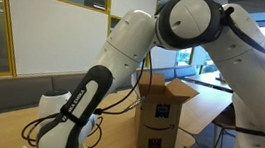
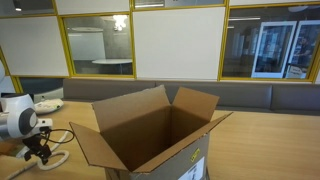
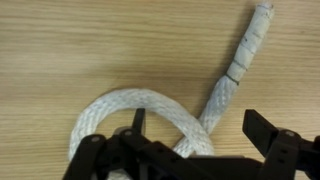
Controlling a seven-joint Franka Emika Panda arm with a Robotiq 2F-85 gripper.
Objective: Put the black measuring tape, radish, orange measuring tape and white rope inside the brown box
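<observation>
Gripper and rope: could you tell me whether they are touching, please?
Cannot tell. In the wrist view the open gripper overlaps the rope, but neither contact nor gap shows plainly; the exterior views are too coarse.

One brown box (image 1: pixel 158 112), one white rope (image 3: pixel 228 85), one robot arm (image 1: pixel 126 43), one wooden table (image 3: pixel 60 40)

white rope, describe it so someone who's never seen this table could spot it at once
Start at the open brown box on the wooden table; beside it the open pincer hangs low. Directly beneath the pincer lies the white rope, curled into a loop with one tail running out. Its thick, pale, twisted strands set it apart from the hard-edged box.
</observation>
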